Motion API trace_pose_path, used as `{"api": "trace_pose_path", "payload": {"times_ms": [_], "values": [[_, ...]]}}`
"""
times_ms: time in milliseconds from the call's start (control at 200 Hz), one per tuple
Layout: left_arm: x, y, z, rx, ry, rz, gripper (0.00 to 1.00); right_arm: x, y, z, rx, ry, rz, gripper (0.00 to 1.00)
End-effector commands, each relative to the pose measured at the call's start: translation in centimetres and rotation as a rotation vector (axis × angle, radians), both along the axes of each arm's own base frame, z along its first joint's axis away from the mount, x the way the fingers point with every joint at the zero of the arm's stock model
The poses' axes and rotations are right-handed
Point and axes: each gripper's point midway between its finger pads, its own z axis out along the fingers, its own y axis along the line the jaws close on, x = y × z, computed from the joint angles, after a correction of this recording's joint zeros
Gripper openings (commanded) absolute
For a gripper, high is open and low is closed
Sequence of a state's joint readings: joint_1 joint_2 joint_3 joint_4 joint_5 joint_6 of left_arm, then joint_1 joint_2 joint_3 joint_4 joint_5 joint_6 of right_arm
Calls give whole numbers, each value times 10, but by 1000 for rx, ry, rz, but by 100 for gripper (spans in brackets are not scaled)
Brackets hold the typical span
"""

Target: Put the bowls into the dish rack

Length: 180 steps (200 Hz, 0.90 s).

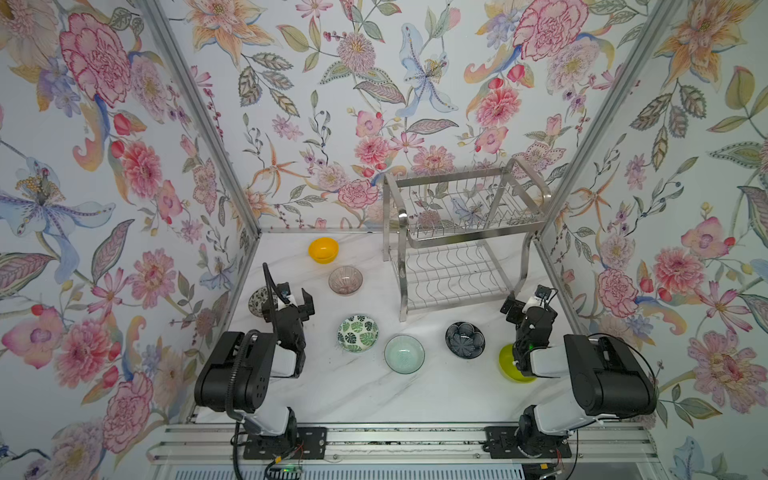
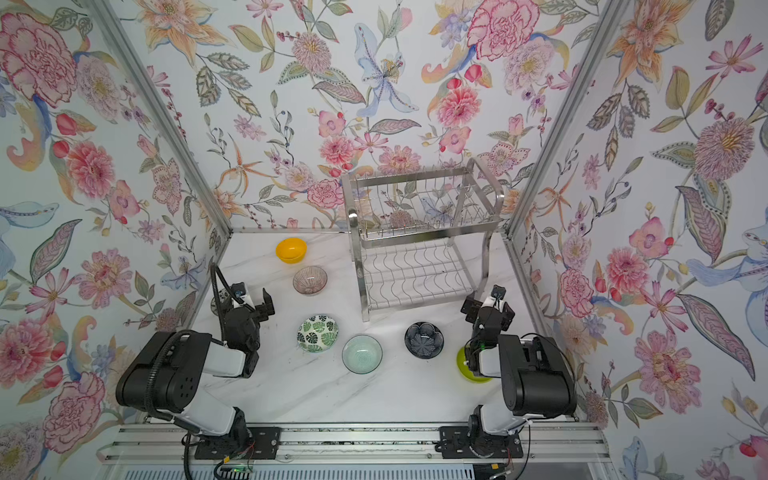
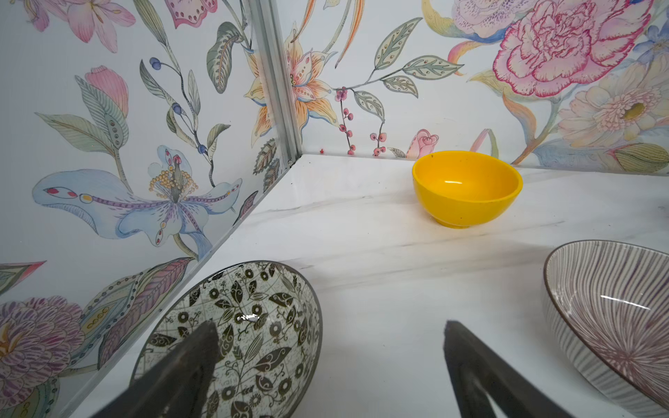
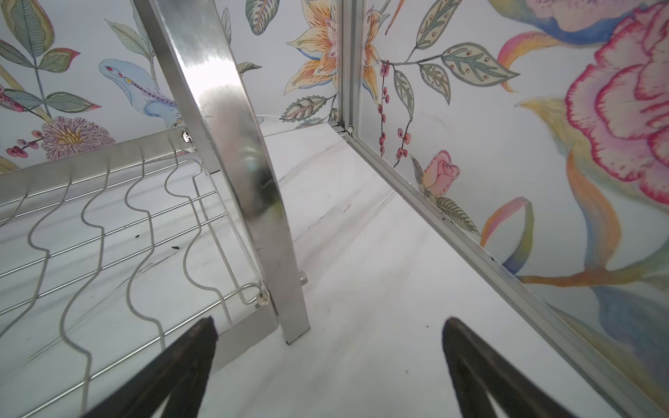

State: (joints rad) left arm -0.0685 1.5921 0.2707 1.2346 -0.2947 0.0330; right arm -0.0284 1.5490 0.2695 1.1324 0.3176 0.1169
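Note:
The steel dish rack (image 1: 469, 235) stands empty at the back right. All the bowls sit on the white table: orange-yellow (image 1: 323, 249), pinkish ribbed (image 1: 345, 280), leaf-print (image 1: 357, 333), pale green glass (image 1: 404, 354), navy floral (image 1: 464, 339), speckled and lime-green. The speckled bowl (image 3: 260, 347) lies half under my left arm, and the lime-green one (image 1: 509, 368) half under my right arm. My left gripper (image 3: 329, 325) is open above the table, one finger over the speckled bowl. My right gripper (image 4: 327, 322) is open and empty beside the rack's near right leg (image 4: 289, 289).
Floral walls with aluminium corner posts (image 1: 232, 183) close in the table on the left, back and right. Both arm bases sit on a metal rail (image 1: 399, 440) along the front edge. The rack's right side stands close to the right wall (image 4: 470, 163).

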Motion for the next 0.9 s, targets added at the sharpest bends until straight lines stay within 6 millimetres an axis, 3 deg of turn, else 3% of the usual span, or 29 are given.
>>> {"api": "trace_pose_path", "payload": {"times_ms": [0,896], "values": [[-1,0,4,11,-18,2,99,4,-1,3,7,-7,1,99],[-1,0,5,7,-19,1,99,4,-1,2,11,-5,2,98]]}}
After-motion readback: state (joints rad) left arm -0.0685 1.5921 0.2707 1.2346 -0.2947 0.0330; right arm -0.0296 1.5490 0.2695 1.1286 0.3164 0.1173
